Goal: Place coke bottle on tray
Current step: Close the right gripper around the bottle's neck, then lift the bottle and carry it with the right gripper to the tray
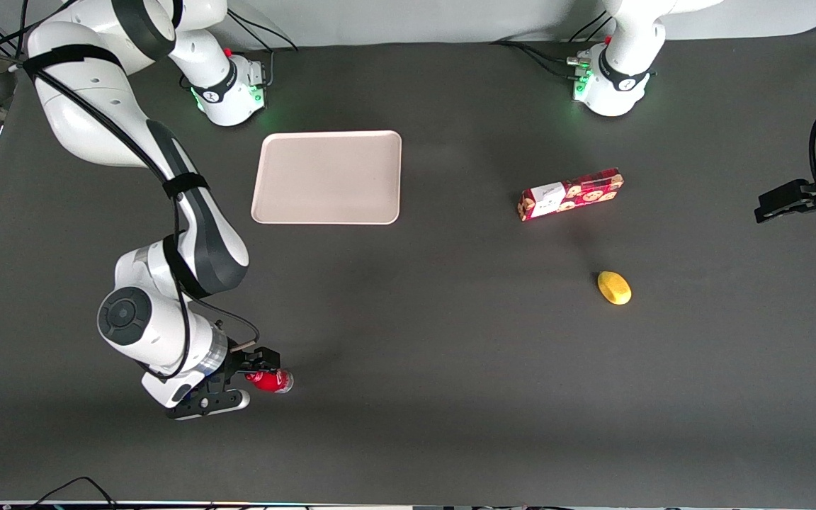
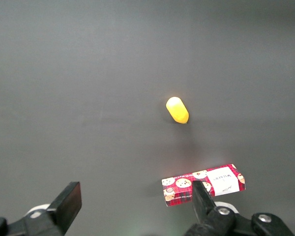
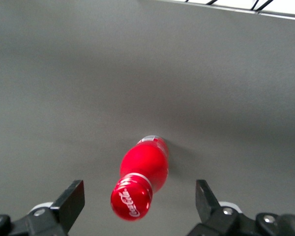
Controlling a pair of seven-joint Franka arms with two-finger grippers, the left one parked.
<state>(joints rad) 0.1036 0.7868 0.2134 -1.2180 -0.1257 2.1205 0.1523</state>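
A dark grey matte table fills nearly the whole scene, its covering smooth and plain, with a pale wall strip along the edge where the arm bases are bolted. Black cables trail off that edge and off the corner nearest the front camera at the working arm's end.

The working arm reaches down toward the table edge nearest the front camera, at its own end of the table. Its hand hangs over the coke bottle, which stands upright on the table, red cap uppermost. In the wrist view the two dark fingers stand spread wide apart, with the coke bottle between them and touching neither; the hand is open and grips nothing.

The tray lies flat, farther from the front camera than the bottle and well apart from it, near the working arm's base.

Toward the parked arm's end of the table lie a red cookie box and, nearer the front camera than the box, a small yellow lemon-like object.
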